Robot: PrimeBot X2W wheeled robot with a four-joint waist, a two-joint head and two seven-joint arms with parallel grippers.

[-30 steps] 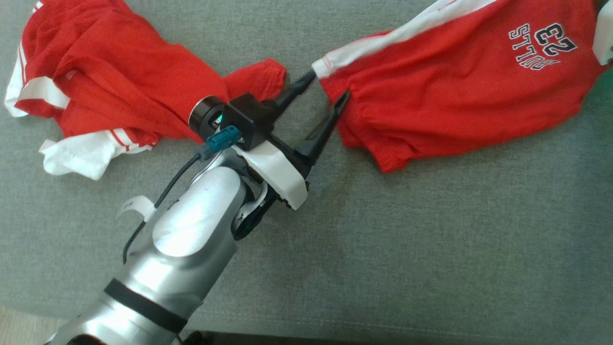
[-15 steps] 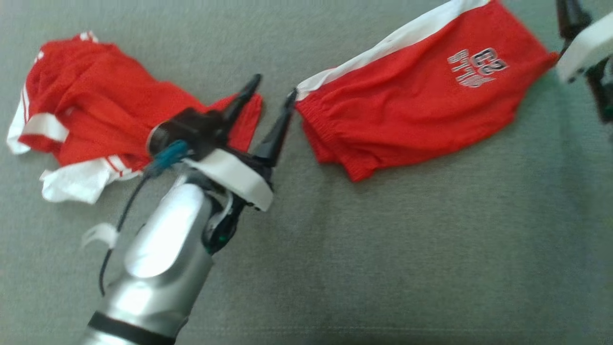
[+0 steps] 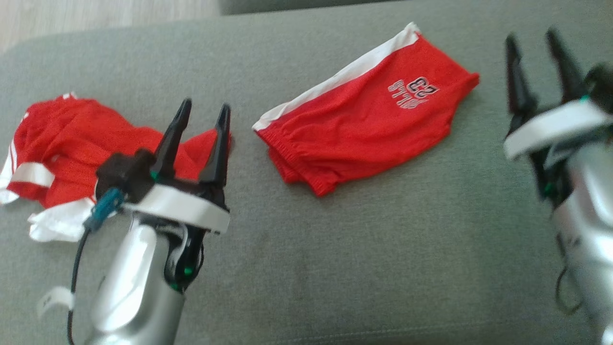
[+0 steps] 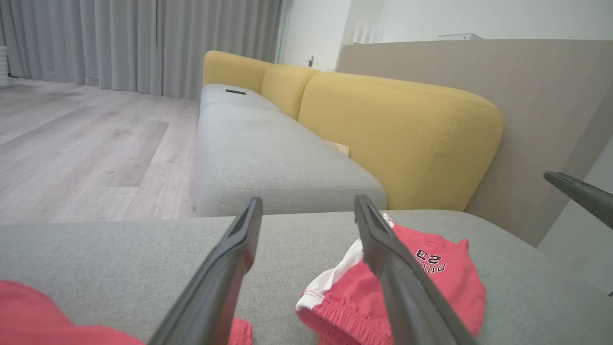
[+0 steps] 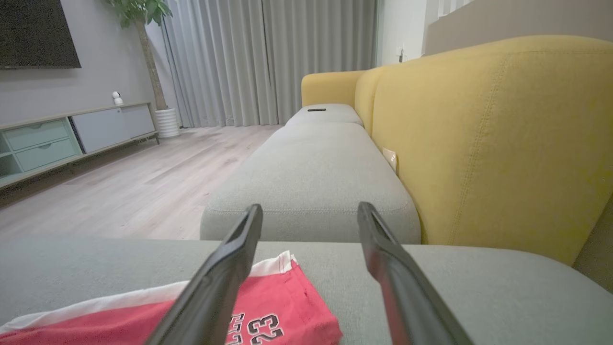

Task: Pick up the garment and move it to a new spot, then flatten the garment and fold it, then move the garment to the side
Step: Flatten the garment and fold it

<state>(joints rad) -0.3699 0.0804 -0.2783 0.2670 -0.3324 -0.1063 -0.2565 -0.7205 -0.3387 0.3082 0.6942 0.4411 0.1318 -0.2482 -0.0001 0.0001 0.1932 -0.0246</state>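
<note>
The garment [image 3: 364, 129] is a pair of red shorts with a white side stripe and a "23" print. It lies folded on the grey sofa cushion [image 3: 383, 249], with nothing touching it. My left gripper [image 3: 205, 106] is open and empty, raised to the left of the shorts. My right gripper [image 3: 531, 38] is open and empty to their right. In the left wrist view the shorts [image 4: 445, 282] lie beyond the right finger of the left gripper [image 4: 309, 201]. In the right wrist view the shorts [image 5: 287, 311] lie below the right gripper [image 5: 310, 207], under its left finger.
A crumpled red-and-white garment [image 3: 72, 143] lies at the cushion's left, partly behind my left wrist. A yellow backrest [image 5: 493, 134] runs along one side of the sofa. Wooden floor [image 3: 96, 14] shows past the cushion's far edge.
The head view has pulled back. My left gripper has opened fully and drawn away from the shorts' waistband edge, fingers now pointing level. My right gripper has come away from the shorts' far end.
</note>
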